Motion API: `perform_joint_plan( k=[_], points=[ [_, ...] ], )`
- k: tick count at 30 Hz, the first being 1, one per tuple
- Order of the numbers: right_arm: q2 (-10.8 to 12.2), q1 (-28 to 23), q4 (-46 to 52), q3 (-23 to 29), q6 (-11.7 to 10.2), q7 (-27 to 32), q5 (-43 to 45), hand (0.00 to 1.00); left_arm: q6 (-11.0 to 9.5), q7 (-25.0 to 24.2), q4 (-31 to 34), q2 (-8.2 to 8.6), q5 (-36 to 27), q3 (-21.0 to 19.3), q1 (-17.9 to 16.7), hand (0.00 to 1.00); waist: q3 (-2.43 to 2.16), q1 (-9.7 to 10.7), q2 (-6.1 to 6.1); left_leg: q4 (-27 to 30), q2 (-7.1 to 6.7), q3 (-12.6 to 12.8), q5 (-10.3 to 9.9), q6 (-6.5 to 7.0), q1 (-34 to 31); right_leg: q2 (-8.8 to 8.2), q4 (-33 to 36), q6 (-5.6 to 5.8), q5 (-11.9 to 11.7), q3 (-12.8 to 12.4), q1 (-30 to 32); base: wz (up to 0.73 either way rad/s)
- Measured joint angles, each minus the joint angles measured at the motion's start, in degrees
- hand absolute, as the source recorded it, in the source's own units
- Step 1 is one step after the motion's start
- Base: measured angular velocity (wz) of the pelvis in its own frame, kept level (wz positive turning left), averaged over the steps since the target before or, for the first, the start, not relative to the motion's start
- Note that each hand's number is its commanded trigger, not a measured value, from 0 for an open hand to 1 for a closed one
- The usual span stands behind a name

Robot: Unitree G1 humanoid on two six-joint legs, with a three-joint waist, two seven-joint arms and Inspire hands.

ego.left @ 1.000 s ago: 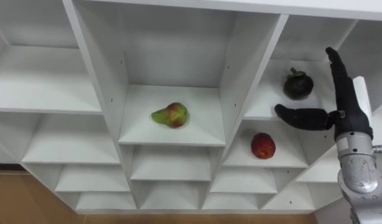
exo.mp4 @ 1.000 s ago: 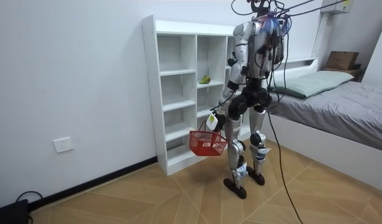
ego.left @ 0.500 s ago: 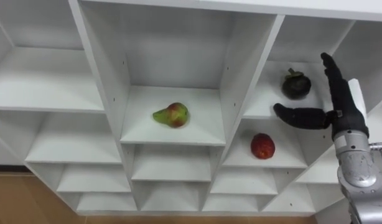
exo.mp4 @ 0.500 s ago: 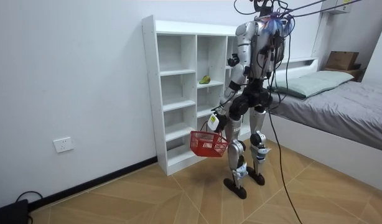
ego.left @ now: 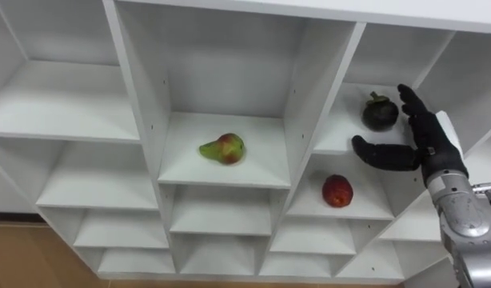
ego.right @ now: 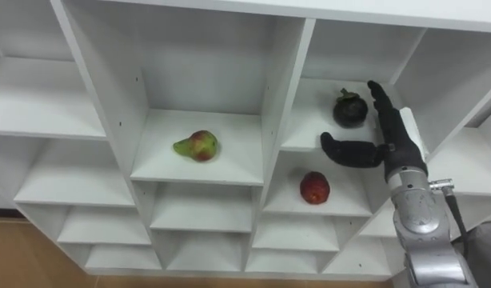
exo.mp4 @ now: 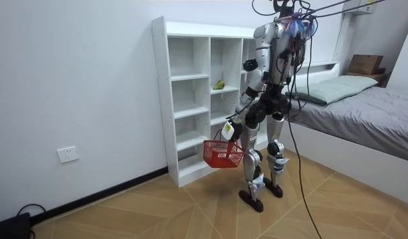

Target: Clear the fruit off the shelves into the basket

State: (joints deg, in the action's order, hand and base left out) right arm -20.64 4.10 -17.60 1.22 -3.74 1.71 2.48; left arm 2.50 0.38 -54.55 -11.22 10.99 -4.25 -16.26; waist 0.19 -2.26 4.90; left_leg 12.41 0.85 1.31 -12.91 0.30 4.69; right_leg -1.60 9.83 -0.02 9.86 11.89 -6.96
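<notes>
A dark mangosteen sits in the upper right compartment of the white closet. My right hand is open just to its right, fingers straight beside it and thumb stretched out below it, not touching. A red round fruit lies in the compartment underneath. A green-red pear lies in the middle compartment. In the room view I stand facing the closet, and my left hand hangs low, holding a red basket by its handle.
The other closet compartments hold nothing. A bed stands at the room view's right, close behind me. A wooden floor stretches in front of the closet.
My right hand has lowered a little and turned, its fingers swinging left, closer to the mangosteen. The head camera has shifted a little. The fruits have not moved.
</notes>
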Motion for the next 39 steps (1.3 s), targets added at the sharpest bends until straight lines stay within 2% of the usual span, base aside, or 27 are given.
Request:
perform_joint_plan(
  k=[13, 21, 22, 24, 25, 28, 32, 39],
  points=[
    [-0.7, 0.4, -0.4, 0.0, 0.0, -1.9, 0.3, 0.0, 0.1, 0.0, 0.0, -1.11, 1.1, 0.9, 0.0, 1.0, 0.09, 0.0, 0.21, 0.1, -0.02, -0.1, 0.0, 0.0, -0.1, -0.02, -0.1, 0.0, 0.0, 0.3, 0.0, 0.0],
    [-0.7, 0.4, -0.5, 0.0, 0.1, -2.0, 0.3, 0.0, 0.7, -1.0, 0.2, -1.16, 2.5, 1.0, 0.0, 1.0, 0.04, -0.2, 0.47, 0.2, -0.07, -0.1, 0.0, 0.0, -0.2, -0.04, -0.2, 0.0, 0.0, 0.2, 0.0, 0.0],
    [-0.7, 0.4, -0.5, 0.0, 0.1, -2.0, 0.3, 0.15, 1.0, -1.0, 0.2, -1.16, 2.5, 1.0, 0.0, 1.0, 0.03, -0.2, 0.47, 0.2, -0.06, -0.1, 0.0, 0.0, -0.2, -0.04, -0.2, 0.0, 0.0, 0.2, 0.0, 0.0],
    [-0.7, 0.4, -0.5, 0.0, 0.1, -2.0, 0.3, 0.95, 1.2, -1.1, 0.2, -1.16, 2.5, 1.0, 0.0, 1.0, 0.03, -0.3, 0.47, 0.3, -0.07, -0.1, 0.0, 0.0, -0.2, -0.04, -0.2, 0.0, 0.0, 0.2, 0.0, 0.0],
    [-0.7, 0.4, -0.5, 0.0, 0.1, -2.0, 0.3, 1.0, 1.2, -1.1, 0.2, -1.16, 2.5, 1.0, 0.0, 1.0, 0.03, -0.3, 0.47, 0.3, -0.07, -0.1, 0.0, 0.0, -0.3, -0.04, -0.2, 0.0, 0.0, 0.2, 0.0, 0.0],
    [-0.9, 0.4, -0.5, 0.1, 0.1, -1.5, 0.5, 1.0, 1.2, -1.1, 0.2, -1.16, 2.5, 1.0, 0.0, 1.0, 0.02, -0.5, 0.45, 0.3, -0.07, -0.1, 0.0, 0.0, -0.3, -0.04, -0.2, 0.0, 0.0, 0.2, 0.0, 0.0],
    [-2.3, 1.4, -0.5, 0.0, 0.1, -1.0, 2.2, 1.0, 1.2, -1.1, 0.2, -1.16, 2.5, 1.0, 0.0, 1.0, 0.02, -1.2, 0.43, 0.3, -0.08, -0.2, 0.0, 0.0, -0.3, -0.04, -0.2, 0.0, 0.0, 0.4, -0.2, 0.02],
    [-2.3, 2.1, -0.5, 0.0, 0.1, -0.1, 3.3, 1.0, 1.3, -1.0, 0.2, -1.16, 2.5, 1.1, 0.1, 1.0, 0.0, -1.3, 0.34, 0.3, -0.09, -0.6, 0.0, 0.0, -0.3, -0.04, -0.2, 0.0, 0.0, 0.9, -0.4, 0.03]
  ],
)
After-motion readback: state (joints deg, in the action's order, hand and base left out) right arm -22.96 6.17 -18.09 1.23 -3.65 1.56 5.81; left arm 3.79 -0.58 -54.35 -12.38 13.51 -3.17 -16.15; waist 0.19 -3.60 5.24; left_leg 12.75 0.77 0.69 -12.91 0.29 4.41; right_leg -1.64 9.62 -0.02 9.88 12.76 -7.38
